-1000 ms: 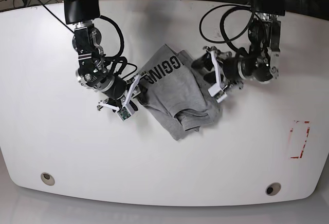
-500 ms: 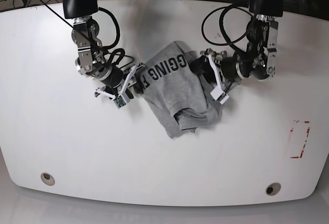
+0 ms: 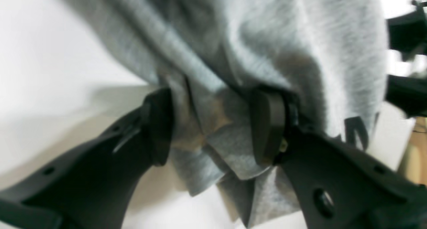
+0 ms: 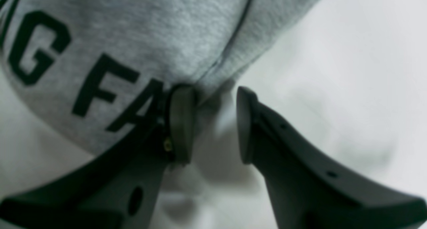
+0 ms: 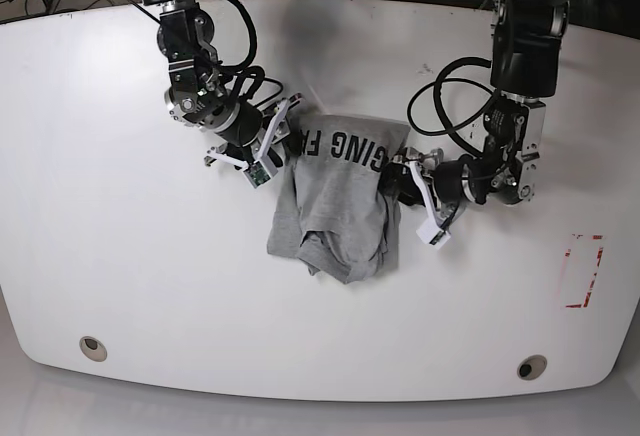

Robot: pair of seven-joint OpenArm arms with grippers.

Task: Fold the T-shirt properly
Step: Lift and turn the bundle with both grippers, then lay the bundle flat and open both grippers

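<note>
Now the white surface (image 5: 120,286) carries the grey T-shirt (image 5: 335,211), bunched between both end effectors. Left end effector (image 3: 213,125) pinches a thick wad of its fabric; right end effector (image 4: 210,122) sits part open at its edge beside the black lettering (image 5: 348,145).

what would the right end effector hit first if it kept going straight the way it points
The T-shirt. The right end effector points straight at the grey fabric, whose seamed edge sits right at its fingertips; one finger looks to be touching the cloth already, though blur makes depth uncertain.
</note>
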